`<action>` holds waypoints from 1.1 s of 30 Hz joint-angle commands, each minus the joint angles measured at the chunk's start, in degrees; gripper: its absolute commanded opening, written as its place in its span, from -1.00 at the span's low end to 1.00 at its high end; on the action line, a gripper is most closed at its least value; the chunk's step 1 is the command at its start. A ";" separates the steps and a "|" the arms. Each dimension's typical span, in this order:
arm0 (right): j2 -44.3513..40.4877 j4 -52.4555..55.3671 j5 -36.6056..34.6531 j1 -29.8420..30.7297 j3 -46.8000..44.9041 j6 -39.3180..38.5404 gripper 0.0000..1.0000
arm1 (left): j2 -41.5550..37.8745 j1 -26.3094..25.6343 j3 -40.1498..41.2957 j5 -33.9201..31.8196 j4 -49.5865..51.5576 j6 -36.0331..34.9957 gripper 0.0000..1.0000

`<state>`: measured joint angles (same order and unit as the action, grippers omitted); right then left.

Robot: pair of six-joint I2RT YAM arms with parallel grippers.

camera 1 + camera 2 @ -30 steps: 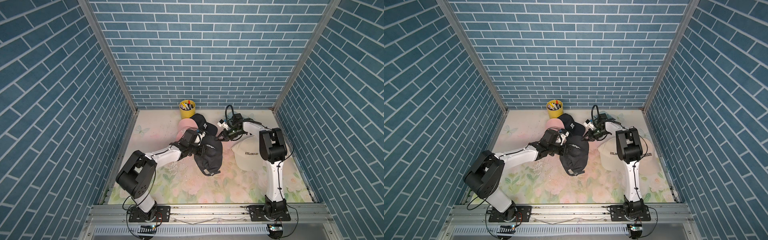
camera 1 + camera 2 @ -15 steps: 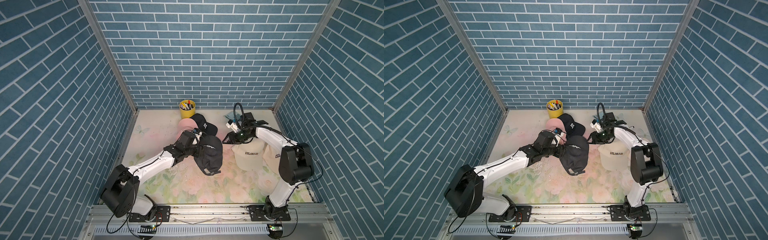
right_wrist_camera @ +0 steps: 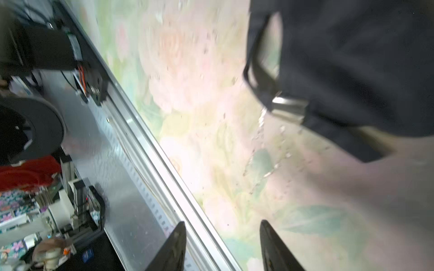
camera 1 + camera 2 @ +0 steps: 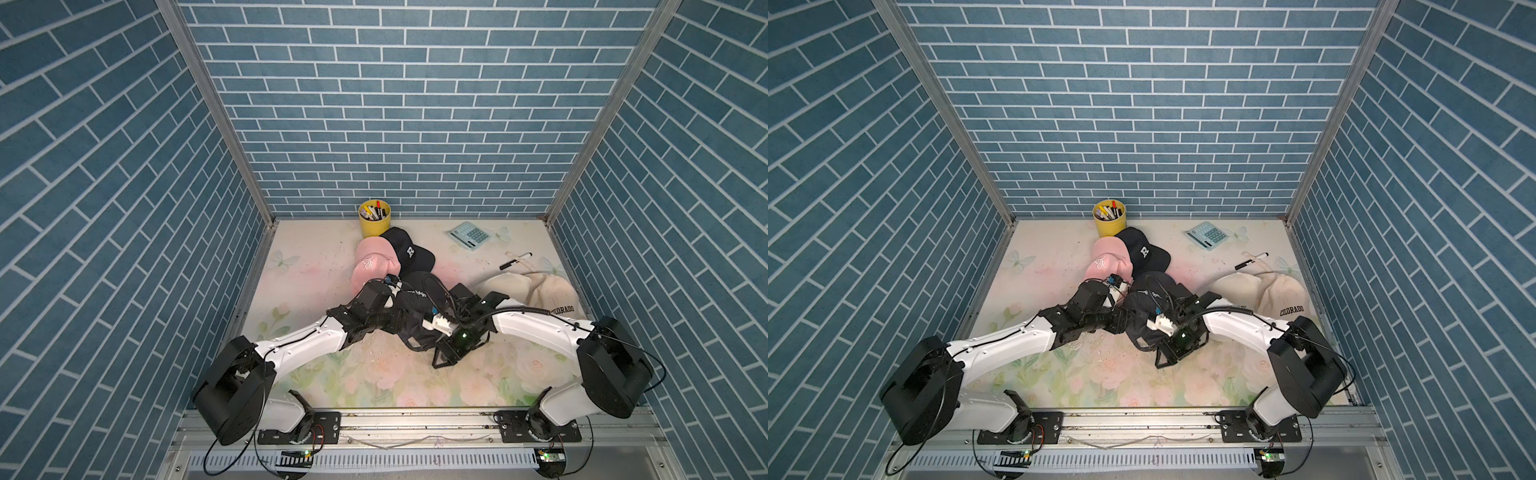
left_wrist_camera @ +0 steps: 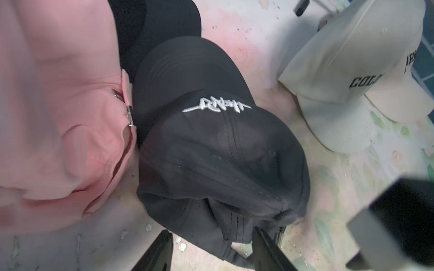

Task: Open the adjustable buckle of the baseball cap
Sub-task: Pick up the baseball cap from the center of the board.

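Observation:
The baseball cap (image 4: 415, 291) is black with white script on its front and lies mid-table, also in the left wrist view (image 5: 223, 152). Its back strap carries a metal adjustable buckle (image 3: 288, 110), which is blurred in the right wrist view. My left gripper (image 5: 212, 237) is open and straddles the cap's rear edge and strap. One finger (image 5: 265, 248) is against the fabric; the other stands clear of it. My right gripper (image 3: 222, 231) is open and empty. It hangs over the mat just in front of the cap's back (image 4: 440, 361), a short way from the buckle.
A pink cap (image 4: 372, 264) touches the black one, with another black cap (image 4: 409, 249) and a yellow marker cup (image 4: 374, 218) behind. Two beige caps (image 4: 552, 295) lie at the right, with a calculator (image 4: 469, 235) and a marker (image 4: 515, 262) at the back right. The metal front rail (image 3: 164, 169) runs close to the right gripper.
The right arm swung from the cap's far side round to its near side, and its gripper opened. The left gripper opened wider at the cap's rear.

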<state>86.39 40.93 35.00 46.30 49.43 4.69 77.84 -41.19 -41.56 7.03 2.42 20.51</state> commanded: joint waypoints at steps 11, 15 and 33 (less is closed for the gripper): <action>1.09 1.44 -0.53 -1.40 -4.26 -0.76 0.02 | -9.49 -0.12 3.28 -7.88 -1.40 5.58 0.19; 3.61 1.44 -0.53 -2.46 -3.99 -0.76 0.02 | -11.05 -0.12 4.18 -9.66 -2.32 6.31 0.21; 5.34 -55.68 -46.60 -6.31 -0.62 -10.75 0.28 | -1.26 -1.00 -1.09 -4.74 -3.48 -1.04 0.07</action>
<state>91.94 -2.57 0.14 39.81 49.01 -0.99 75.68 -41.93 -40.66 1.56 0.14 21.63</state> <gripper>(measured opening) 0.638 0.535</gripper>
